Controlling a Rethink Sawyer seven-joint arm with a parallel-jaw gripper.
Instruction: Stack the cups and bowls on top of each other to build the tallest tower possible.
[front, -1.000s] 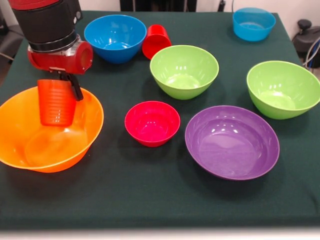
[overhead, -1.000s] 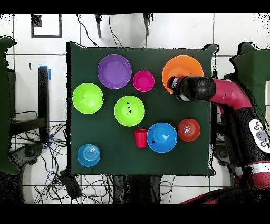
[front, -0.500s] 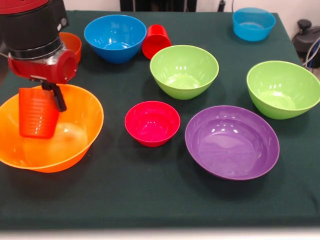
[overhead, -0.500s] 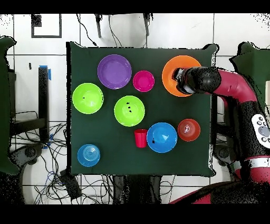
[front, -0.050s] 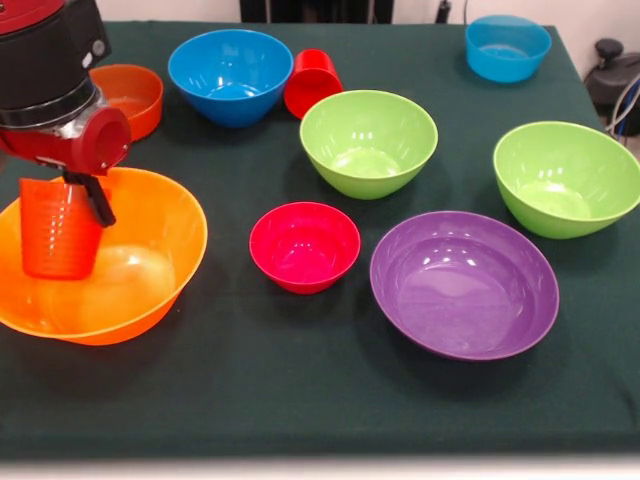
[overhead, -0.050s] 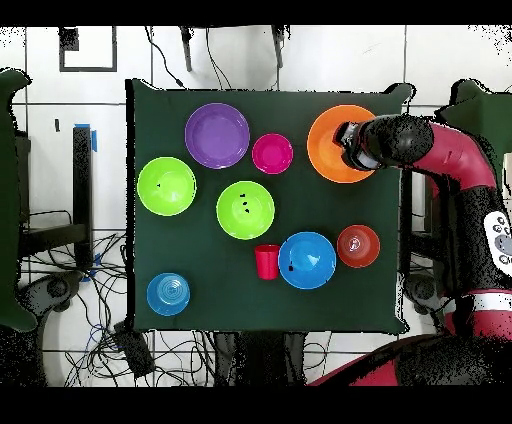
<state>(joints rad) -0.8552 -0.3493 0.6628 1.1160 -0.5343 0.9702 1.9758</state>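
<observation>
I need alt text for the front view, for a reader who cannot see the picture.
The gripper holds an orange cup over the big orange bowl at the left of a dark green table. Seven more bowls stand apart, and a red cup lies tipped beside a blue bowl.

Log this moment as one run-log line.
gripper: shut on orange cup | cup: above big orange bowl | crimson bowl: on table, unstacked
</observation>
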